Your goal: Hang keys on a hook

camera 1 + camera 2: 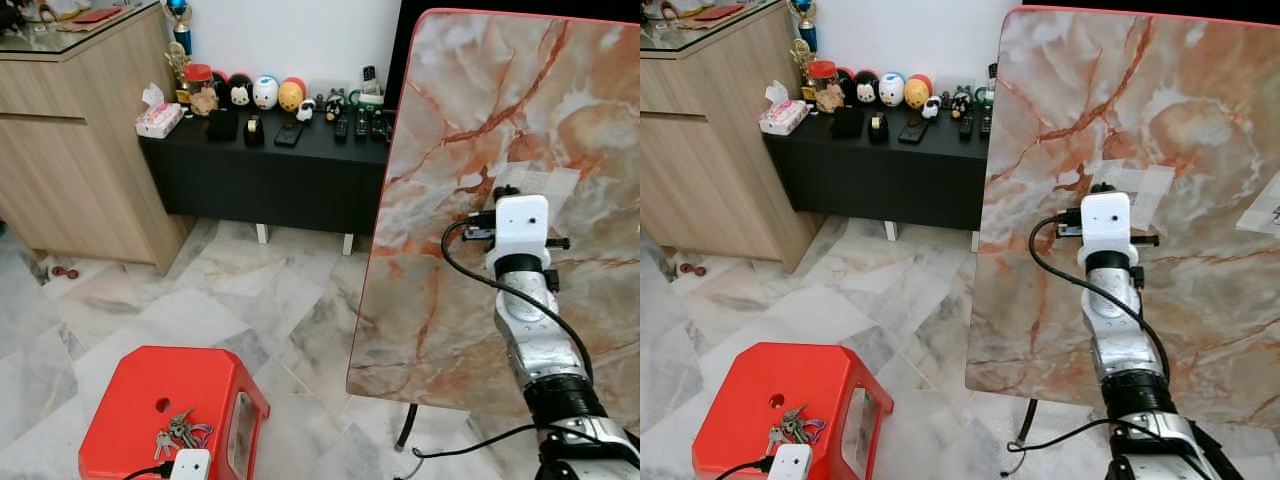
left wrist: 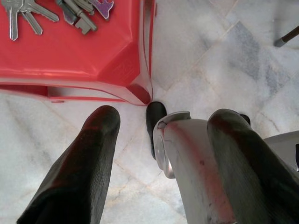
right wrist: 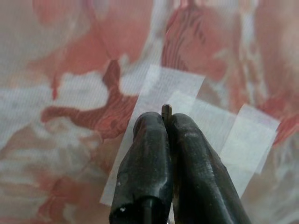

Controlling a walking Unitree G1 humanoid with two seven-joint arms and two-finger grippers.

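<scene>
Keys point(image 1: 178, 432) lie on red stool point(image 1: 130, 400), unhung. Left gripper point(image 2: 161, 154) fingers spread, empty, beside stool. Right gripper point(image 3: 168, 122) fingers pinched on small dark hook point(image 3: 166, 111) at taped marble board point(image 1: 450, 150).

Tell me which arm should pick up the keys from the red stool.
Left. The left gripper hangs open beside the red stool, close to the keys; the right gripper is shut, raised against the marble board.
</scene>
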